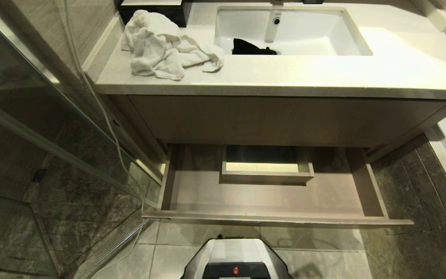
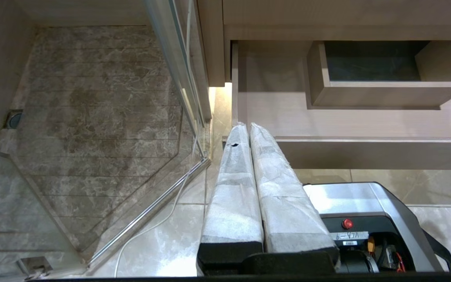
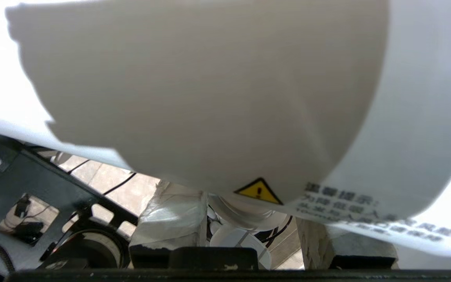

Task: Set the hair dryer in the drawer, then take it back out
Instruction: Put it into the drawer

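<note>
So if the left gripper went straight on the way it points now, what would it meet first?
Probably the drawer: the shut left gripper points at the left end of its low front panel, near the corner. Depth is unclear, so it might pass just over the panel into the drawer.

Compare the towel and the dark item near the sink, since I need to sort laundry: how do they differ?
The towel is white; the dark item is black. The towel is far larger. The towel lies crumpled on the countertop; the dark item sits inside the sink.
</note>
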Controlling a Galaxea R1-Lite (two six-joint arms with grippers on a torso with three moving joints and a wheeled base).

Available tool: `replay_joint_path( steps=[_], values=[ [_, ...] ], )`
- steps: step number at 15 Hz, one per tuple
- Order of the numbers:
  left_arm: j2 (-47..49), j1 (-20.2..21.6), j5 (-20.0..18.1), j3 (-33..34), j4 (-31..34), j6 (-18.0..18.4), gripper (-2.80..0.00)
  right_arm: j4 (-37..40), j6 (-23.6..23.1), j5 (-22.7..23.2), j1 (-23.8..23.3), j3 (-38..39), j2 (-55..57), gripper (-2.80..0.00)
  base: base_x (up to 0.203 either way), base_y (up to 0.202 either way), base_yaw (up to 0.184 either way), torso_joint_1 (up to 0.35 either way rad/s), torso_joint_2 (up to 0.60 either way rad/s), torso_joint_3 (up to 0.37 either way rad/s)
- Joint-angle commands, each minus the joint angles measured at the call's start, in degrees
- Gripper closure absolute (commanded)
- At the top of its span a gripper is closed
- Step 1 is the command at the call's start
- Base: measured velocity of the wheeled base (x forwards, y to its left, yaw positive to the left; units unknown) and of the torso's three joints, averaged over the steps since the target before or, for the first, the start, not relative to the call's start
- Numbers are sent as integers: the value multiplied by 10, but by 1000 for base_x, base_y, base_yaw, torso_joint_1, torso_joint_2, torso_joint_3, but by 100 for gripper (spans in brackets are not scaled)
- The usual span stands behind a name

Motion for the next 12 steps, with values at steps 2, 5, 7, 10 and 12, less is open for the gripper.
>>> replay_joint_path(
  steps=[2, 5, 7, 10, 12],
  values=[
    [0, 0, 0, 1, 0, 0, 0, 0, -4, 2, 0, 1, 6, 0, 0, 0, 0, -194, 328, 128],
    [0, 0, 0, 1, 0, 0, 0, -1, -1, 1, 0, -13, 20, 0, 0, 0, 0, -190, 336, 137],
    [0, 0, 0, 1, 0, 0, 0, -4, -1, 2, 0, -14, 21, 0, 0, 0, 0, -214, 359, 149],
    [0, 0, 0, 1, 0, 0, 0, -14, 0, 3, -1, 3, 26, 0, 0, 0, 0, -221, 377, 149],
    [0, 0, 0, 1, 0, 0, 0, -15, 0, 3, -4, 1, 29, 0, 0, 0, 0, -289, 485, 176]
  ],
)
